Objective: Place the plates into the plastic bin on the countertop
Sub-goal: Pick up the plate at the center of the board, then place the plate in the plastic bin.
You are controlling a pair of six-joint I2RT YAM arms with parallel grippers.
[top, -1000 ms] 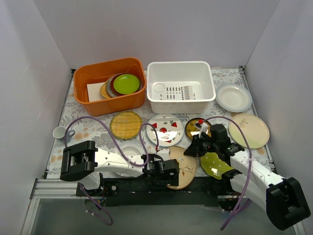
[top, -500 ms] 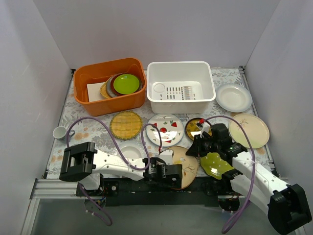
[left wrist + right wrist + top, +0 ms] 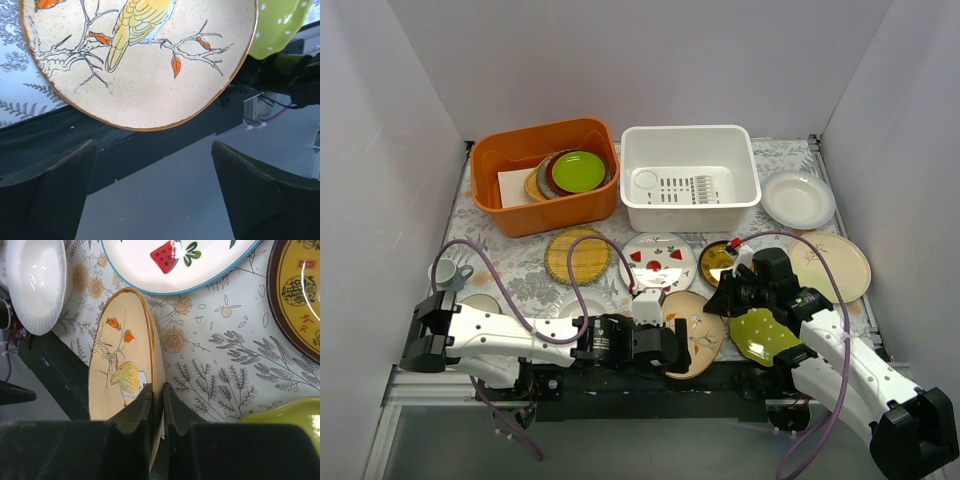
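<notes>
The tan plate with the bird (image 3: 697,335) stands tilted on edge at the countertop's near edge. My right gripper (image 3: 156,399) is shut on its rim, one finger on each face; it also shows in the top view (image 3: 720,300). My left gripper (image 3: 665,345) is open and empty just left of this plate; in the left wrist view the plate (image 3: 145,55) lies beyond the wide-apart fingers (image 3: 65,192). The green white-dotted plate (image 3: 763,336) lies under my right arm. The white plastic bin (image 3: 690,205) stands at the back centre.
On the patterned countertop (image 3: 510,255) lie a woven yellow plate (image 3: 577,254), a white plate with red motifs (image 3: 658,264), a dark-and-gold plate (image 3: 723,260), a cream plate (image 3: 830,266) and a plain white plate (image 3: 798,198). An orange tub (image 3: 542,205) stands at the back left, a white cup (image 3: 453,272) at the left.
My left arm has swung its elbow leftward and its gripper has drawn back a little from the bird plate. The bird plate now stands steeper in my right gripper.
</notes>
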